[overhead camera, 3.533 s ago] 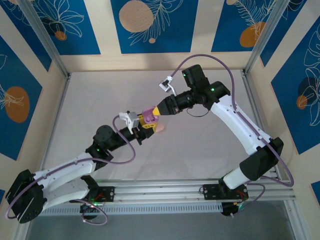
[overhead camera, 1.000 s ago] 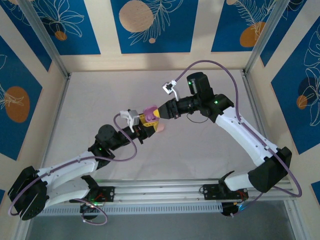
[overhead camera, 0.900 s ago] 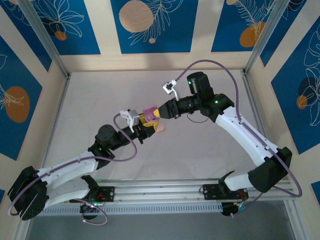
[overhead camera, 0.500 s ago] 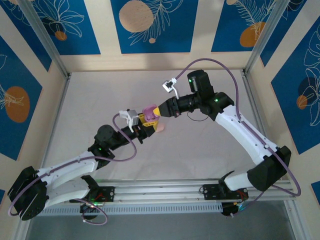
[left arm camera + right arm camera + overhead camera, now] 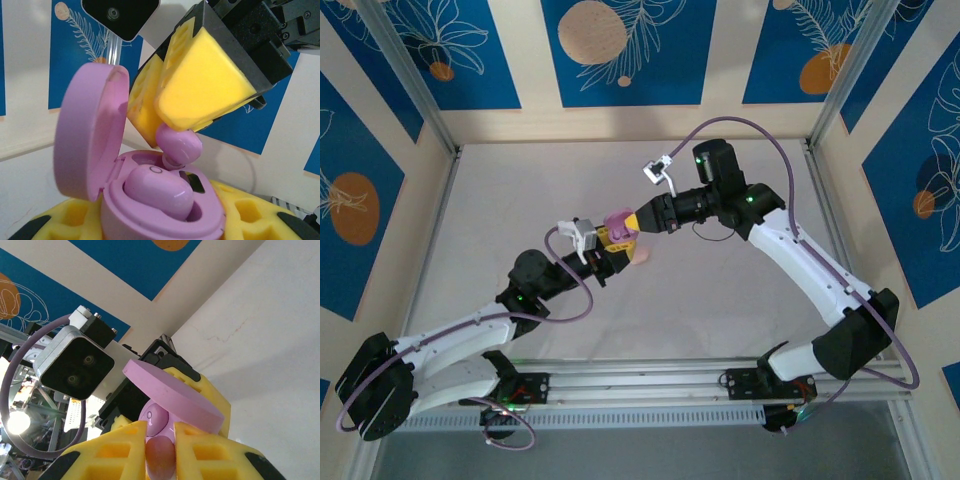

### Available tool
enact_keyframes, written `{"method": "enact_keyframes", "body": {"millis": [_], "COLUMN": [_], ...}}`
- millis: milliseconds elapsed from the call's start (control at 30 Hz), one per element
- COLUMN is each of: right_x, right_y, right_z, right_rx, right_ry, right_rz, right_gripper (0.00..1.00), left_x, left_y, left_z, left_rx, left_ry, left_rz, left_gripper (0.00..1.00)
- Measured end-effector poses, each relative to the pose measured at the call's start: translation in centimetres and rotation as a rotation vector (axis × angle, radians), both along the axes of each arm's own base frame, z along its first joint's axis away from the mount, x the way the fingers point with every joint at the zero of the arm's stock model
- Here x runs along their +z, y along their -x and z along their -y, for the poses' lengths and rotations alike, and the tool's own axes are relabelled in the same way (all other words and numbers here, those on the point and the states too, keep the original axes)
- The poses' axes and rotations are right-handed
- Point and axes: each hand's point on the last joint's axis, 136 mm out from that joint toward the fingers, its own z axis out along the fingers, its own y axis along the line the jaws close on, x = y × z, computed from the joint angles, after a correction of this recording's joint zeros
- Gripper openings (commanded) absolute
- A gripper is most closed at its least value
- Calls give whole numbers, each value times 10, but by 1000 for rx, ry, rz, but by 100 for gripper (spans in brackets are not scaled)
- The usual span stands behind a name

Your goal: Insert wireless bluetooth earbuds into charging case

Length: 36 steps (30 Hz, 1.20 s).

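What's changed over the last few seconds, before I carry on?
The right arm swung its elbow outward, rightward; the right gripper stayed at the open lilac plastic charging case, shut on a small pink plastic earbud. The left gripper kept holding the case in place; a second lilac earbud sits inside.

One pink plastic earbud (image 5: 157, 192) sat inside the hinged pink plastic case (image 5: 165, 220); a second earbud (image 5: 179, 144) stood over the socket (image 5: 192, 182) beside it.

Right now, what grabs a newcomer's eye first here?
An open lilac charging case, lid up, is clamped in the left gripper at mid-table. One lilac earbud lies seated inside, while the right gripper pinches a second earbud at the empty socket.
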Motion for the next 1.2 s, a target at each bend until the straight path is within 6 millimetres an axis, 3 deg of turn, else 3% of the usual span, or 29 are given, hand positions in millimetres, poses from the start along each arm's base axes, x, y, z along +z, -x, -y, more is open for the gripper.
{"method": "enact_keyframes", "body": {"millis": [1200], "right_x": [-8], "right_y": [-6], "right_z": [5], "right_rx": [-70], "right_ry": [109], "right_rz": [33], "right_gripper": [31], "left_x": [-5], "left_y": [-2], "left_z": [0], "left_rx": [7], "left_ry": [-15], "left_rz": [-16], "left_gripper": [25]}}
